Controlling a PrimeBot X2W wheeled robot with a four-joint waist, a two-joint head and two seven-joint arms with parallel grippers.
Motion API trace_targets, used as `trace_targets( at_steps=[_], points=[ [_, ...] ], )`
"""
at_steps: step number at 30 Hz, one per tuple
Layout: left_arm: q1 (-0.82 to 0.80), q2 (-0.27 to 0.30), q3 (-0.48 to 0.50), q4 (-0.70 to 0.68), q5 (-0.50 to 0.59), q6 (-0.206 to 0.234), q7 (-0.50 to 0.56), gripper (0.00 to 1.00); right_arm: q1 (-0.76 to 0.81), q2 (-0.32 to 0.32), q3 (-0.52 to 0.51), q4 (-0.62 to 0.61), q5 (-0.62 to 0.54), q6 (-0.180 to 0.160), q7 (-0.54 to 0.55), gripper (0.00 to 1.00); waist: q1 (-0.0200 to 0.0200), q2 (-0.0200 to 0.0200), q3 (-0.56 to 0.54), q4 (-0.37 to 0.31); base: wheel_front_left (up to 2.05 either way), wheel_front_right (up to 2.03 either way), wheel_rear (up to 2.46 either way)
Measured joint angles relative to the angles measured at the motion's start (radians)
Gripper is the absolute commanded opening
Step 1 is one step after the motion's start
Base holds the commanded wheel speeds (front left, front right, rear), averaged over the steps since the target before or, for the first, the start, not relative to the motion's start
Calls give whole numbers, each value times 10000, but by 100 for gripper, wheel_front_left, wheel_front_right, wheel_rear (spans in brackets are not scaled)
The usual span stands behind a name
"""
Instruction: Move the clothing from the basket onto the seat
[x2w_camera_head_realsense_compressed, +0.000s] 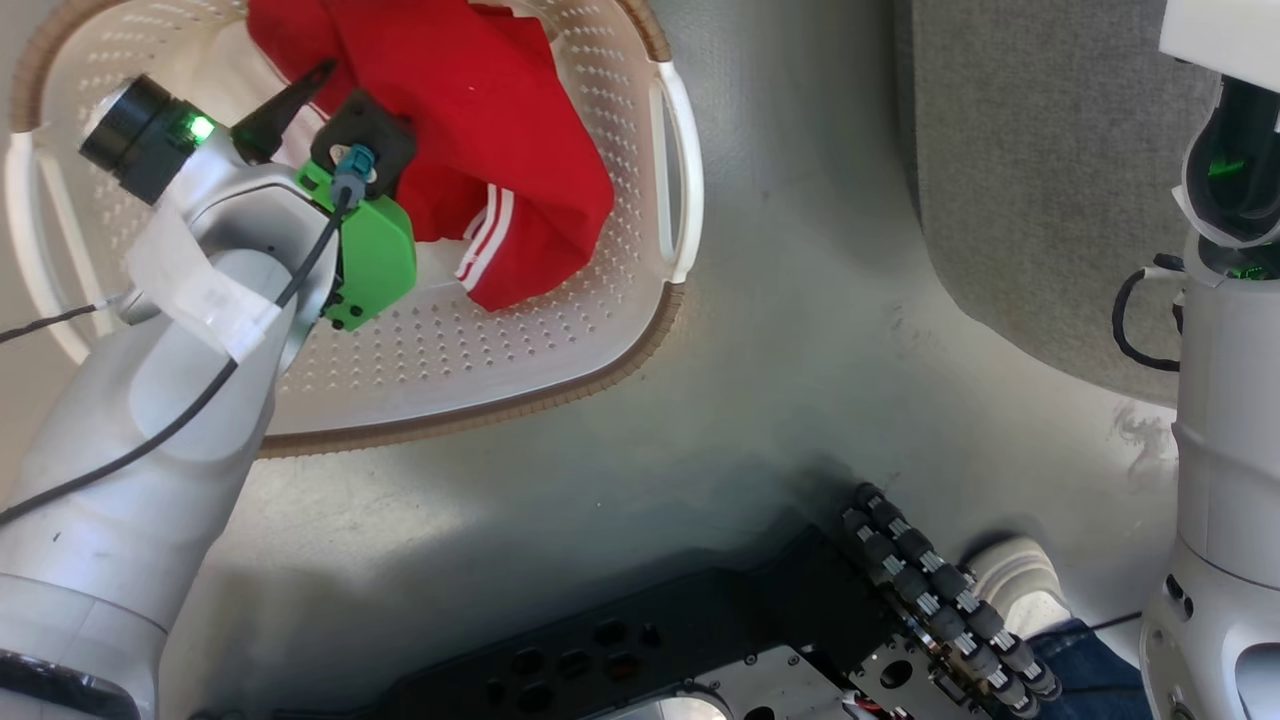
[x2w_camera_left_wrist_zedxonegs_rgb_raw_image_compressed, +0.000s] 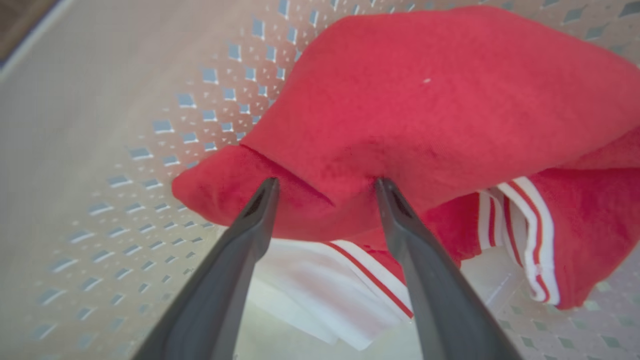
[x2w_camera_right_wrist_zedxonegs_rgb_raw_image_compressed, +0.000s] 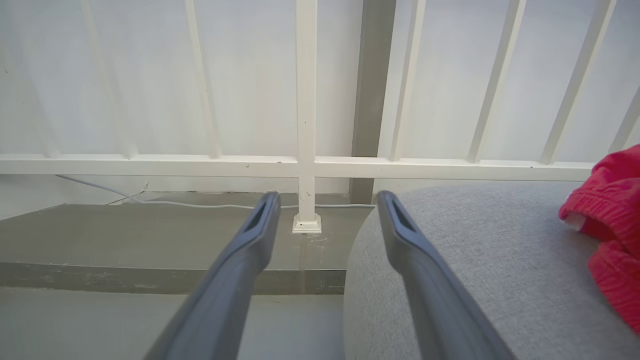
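A red garment with double white stripes (x2w_camera_head_realsense_compressed: 480, 130) lies crumpled in the cream perforated basket (x2w_camera_head_realsense_compressed: 560, 330) at the upper left of the head view. My left gripper (x2w_camera_left_wrist_zedxonegs_rgb_raw_image_compressed: 326, 185) reaches down into the basket, open, and both fingertips (x2w_camera_left_wrist_zedxonegs_rgb_raw_image_compressed: 385, 190) are still above the red cloth (x2w_camera_left_wrist_zedxonegs_rgb_raw_image_compressed: 450, 100), with nothing between them. White fabric with a red stripe (x2w_camera_left_wrist_zedxonegs_rgb_raw_image_compressed: 325, 295) lies under the red cloth. My right gripper (x2w_camera_right_wrist_zedxonegs_rgb_raw_image_compressed: 328, 197) is open with nothing in it, hanging at the left edge of the grey seat (x2w_camera_right_wrist_zedxonegs_rgb_raw_image_compressed: 475, 260). Another red garment (x2w_camera_right_wrist_zedxonegs_rgb_raw_image_compressed: 612, 220) lies on that seat.
The basket stands on a grey floor (x2w_camera_head_realsense_compressed: 780, 400), with the seat (x2w_camera_head_realsense_compressed: 1040, 180) to its right. A person's shoe (x2w_camera_head_realsense_compressed: 1015, 580) and jeans leg stand beside my dark base (x2w_camera_head_realsense_compressed: 700, 640). My right arm (x2w_camera_head_realsense_compressed: 1225, 400) rises along the right edge. A white railing (x2w_camera_right_wrist_zedxonegs_rgb_raw_image_compressed: 306, 165) runs behind the seat.
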Motion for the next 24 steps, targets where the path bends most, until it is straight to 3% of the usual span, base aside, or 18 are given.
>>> trace_targets(
  at_steps=[13,14,17,20,24],
  points=[
    [-433,-221,-259,857,159,0,-307,100,65,69,19,-2,0,-15,0,100,0,0,83,-179,0,0,0],
    [-477,-265,-268,895,222,0,-368,91,80,77,21,-2,0,-15,0,100,-1,0,83,-189,0,0,0],
    [-556,-324,-307,1080,259,0,-495,23,142,77,19,0,0,-17,0,100,0,0,80,-212,0,0,0],
    [-585,-366,-355,1168,259,-2,-623,0,235,84,19,10,0,-35,0,100,0,0,76,-227,0,0,0],
    [-628,-548,-431,1348,257,-2,-815,0,235,88,12,15,0,-40,0,100,-1,0,69,-229,0,0,0]
  ],
)
